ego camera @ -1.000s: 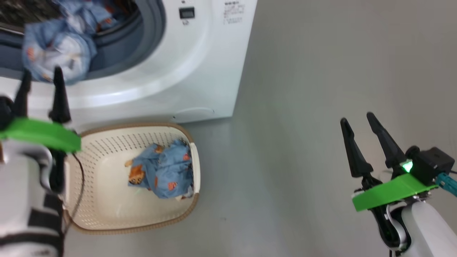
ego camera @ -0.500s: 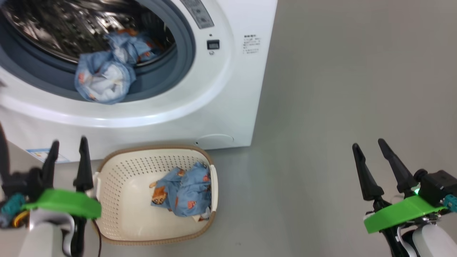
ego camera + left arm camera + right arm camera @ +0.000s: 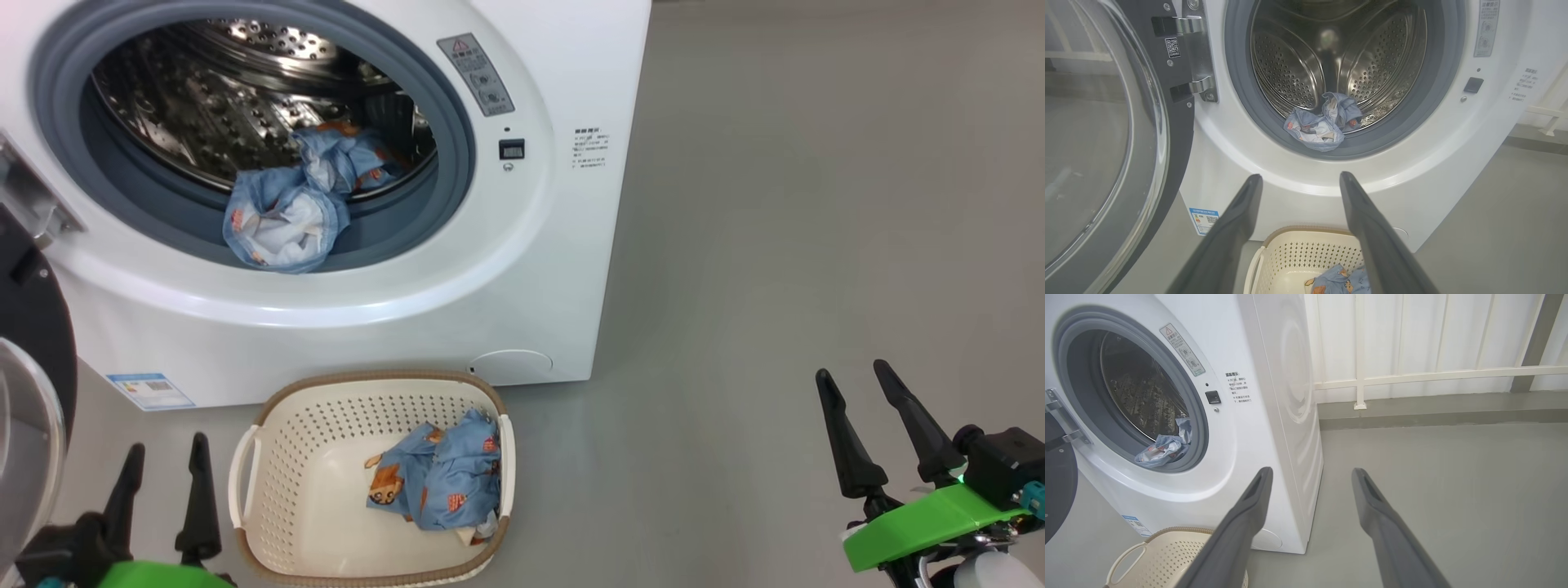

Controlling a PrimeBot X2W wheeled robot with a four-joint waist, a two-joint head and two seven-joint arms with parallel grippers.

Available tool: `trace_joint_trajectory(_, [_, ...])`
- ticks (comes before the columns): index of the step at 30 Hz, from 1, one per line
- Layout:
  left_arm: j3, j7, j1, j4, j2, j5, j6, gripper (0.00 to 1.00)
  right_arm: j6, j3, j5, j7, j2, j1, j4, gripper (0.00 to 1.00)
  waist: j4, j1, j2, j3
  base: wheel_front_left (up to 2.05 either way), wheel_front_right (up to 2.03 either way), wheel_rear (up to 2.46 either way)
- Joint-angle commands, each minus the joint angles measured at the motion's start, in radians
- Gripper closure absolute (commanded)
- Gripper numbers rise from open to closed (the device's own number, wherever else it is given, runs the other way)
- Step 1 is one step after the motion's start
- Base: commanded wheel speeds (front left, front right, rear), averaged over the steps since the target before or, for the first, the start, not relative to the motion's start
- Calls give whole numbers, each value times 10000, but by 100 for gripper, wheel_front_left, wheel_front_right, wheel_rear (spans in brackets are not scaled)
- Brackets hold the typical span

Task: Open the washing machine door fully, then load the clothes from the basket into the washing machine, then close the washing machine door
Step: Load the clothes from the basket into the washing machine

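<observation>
The washing machine [image 3: 522, 269] stands with its door [image 3: 37, 343] swung wide to the left; the door's glass also shows in the left wrist view [image 3: 1106, 134]. Some light blue clothes [image 3: 282, 220] lie in the drum mouth, drooping over the grey seal [image 3: 1318, 126] [image 3: 1161, 449]. More clothes [image 3: 441, 482] lie in the basket [image 3: 286, 457] on the floor before the machine. My left gripper [image 3: 166, 445] is open and empty, in front of the machine, higher than the basket. My right gripper [image 3: 852, 371] is open and empty, well to the right over bare floor.
Grey floor [image 3: 800, 204] stretches to the right of the machine. A white railing and panelled wall [image 3: 1412, 375] stand behind it. A blue label [image 3: 151, 390] marks the machine's lower left corner. The open door stands close to my left arm.
The head camera has lifted, so the whole picture shifted. My left gripper has drawn back from the drum mouth, open, with the blue cloth left on the seal. The right gripper stays open.
</observation>
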Motion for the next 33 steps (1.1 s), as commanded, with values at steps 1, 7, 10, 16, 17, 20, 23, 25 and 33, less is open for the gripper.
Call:
trace_joint_trajectory(1, [404, -64, 81, -441, 152, 106, -34, 0, 44, 91, 70, -82, -248, 89, -231, 0, 32, 1, 0, -103, 0, 0, 0])
trace_joint_trajectory(7, [593, -64, 467, -807, 69, 156, -34, 0, 44, 37, 52, -82, -248, 171, -253, 0, 9, 1, 0, -160, 0, 0, 0])
trace_joint_trajectory(10, [655, -64, 548, -894, 35, 178, -34, 0, 44, 20, 44, -82, -237, 171, -270, 0, -6, 1, 0, -133, 0, 0, 0])
trace_joint_trajectory(16, [719, -64, 557, -988, -25, 193, -34, 0, 44, -8, 31, -82, -214, 136, -305, 0, -29, 1, 0, -15, 0, 0, 0])
trace_joint_trajectory(17, [719, -64, 557, -988, -25, 193, -34, 0, 44, -8, 31, -82, -214, 136, -305, 0, -29, 1, 0, -15, 0, 0, 0])
trace_joint_trajectory(20, [723, -64, 512, -998, -37, 186, -34, 0, 44, -2, 27, -82, -211, 79, -331, 0, -41, 1, 0, 89, 0, 0, 0])
trace_joint_trajectory(23, [722, -64, 457, -998, -72, 183, -34, 0, 44, 4, 24, -82, -215, 14, -355, 0, -53, 1, 0, 196, 0, 0, 0])
trace_joint_trajectory(25, [734, -64, 421, -1009, -89, 180, -34, 0, 44, 1, 19, -82, -217, -25, -375, 0, -66, 1, 0, 280, 0, 0, 0])
trace_joint_trajectory(33, [597, -64, -285, -620, -15, 120, -34, 0, 44, -27, -19, -82, -145, -270, -454, 0, -98, 1, 0, 801, 0, 0, 0])
